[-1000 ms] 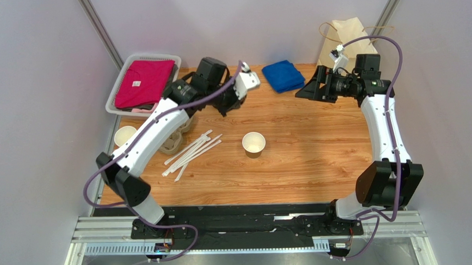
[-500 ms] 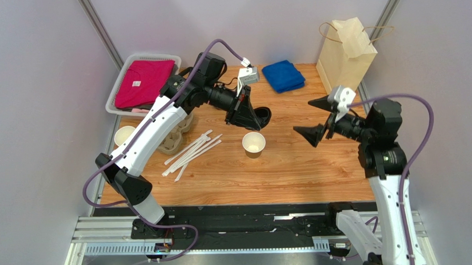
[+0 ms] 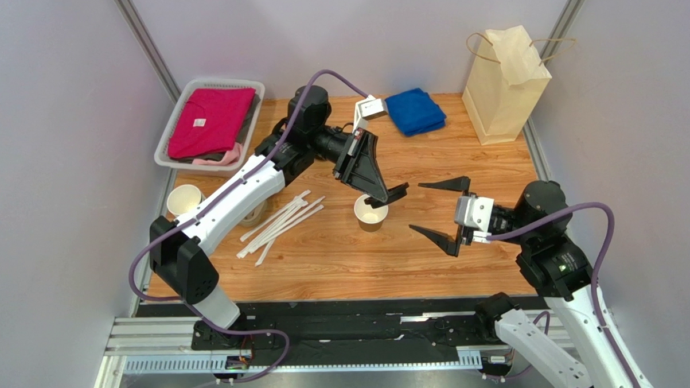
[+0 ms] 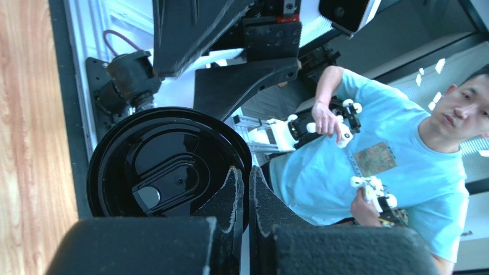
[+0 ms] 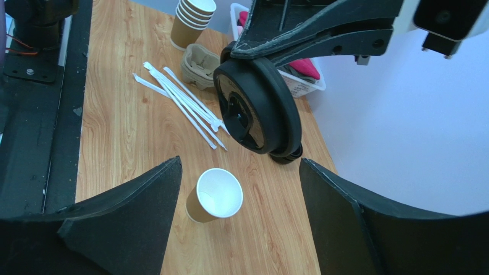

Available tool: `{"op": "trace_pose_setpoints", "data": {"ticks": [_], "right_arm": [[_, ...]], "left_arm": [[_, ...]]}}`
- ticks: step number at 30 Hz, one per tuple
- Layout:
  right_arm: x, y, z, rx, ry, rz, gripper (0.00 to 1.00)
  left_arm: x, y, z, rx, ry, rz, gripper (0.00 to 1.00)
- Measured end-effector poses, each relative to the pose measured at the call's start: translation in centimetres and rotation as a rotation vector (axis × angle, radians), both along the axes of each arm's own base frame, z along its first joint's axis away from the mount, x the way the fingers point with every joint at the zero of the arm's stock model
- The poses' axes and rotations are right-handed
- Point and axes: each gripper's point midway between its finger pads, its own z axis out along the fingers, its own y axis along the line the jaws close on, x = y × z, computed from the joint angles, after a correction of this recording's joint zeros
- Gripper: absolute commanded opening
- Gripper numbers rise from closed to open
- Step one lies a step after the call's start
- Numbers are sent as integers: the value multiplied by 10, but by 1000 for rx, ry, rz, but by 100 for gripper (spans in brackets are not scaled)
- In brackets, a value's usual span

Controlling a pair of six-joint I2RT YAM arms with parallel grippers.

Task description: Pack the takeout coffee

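Note:
The tan paper cup (image 3: 371, 212) stands upright and lidless at the table's middle, white inside; it also shows in the right wrist view (image 5: 213, 196). My left gripper (image 3: 385, 195) is shut on the rim of a round black lid (image 4: 166, 163) and holds it tilted on edge high above the table. The lid also shows in the right wrist view (image 5: 258, 106). My right gripper (image 3: 430, 210) is wide open and empty, to the right of the cup, with its fingers pointing at it (image 5: 240, 163).
A kraft paper bag (image 3: 504, 85) stands at the back right, with a blue cloth (image 3: 414, 111) beside it. A white basket (image 3: 175, 124) of clothes is at the back left. White straws (image 3: 280, 222), a cup stack (image 5: 192, 23), a cardboard carrier (image 5: 201, 66) and loose lids (image 5: 287, 154) lie left of and behind the cup.
My left gripper has brought the black lid forward and up, high above the table. My right arm has swung from beside the paper bag to the cup's right side, still open.

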Motion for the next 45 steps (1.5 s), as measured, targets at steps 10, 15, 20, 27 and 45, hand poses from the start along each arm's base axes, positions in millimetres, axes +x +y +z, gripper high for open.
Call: {"op": "trace_pose_setpoints", "data": {"ticks": [10,15,20,27,45], "right_arm": [[11,18,-3,-58,-22,24,81],[9,20,-3,-89,-44,37,78],[-4,30,-2,-119,-61,101,61],[-11,45,-23,-212,-29,165,43],[7,43,-39,-205,244,2,0]], "left_arm": [[-14,-2,-1,28,47,-50,0],[-18,-2,-9,66,87,-60,0],[-22,-5,-16,95,120,-76,0],[-24,-8,-22,114,143,-87,2],[119,50,-12,132,-81,489,60]]}}
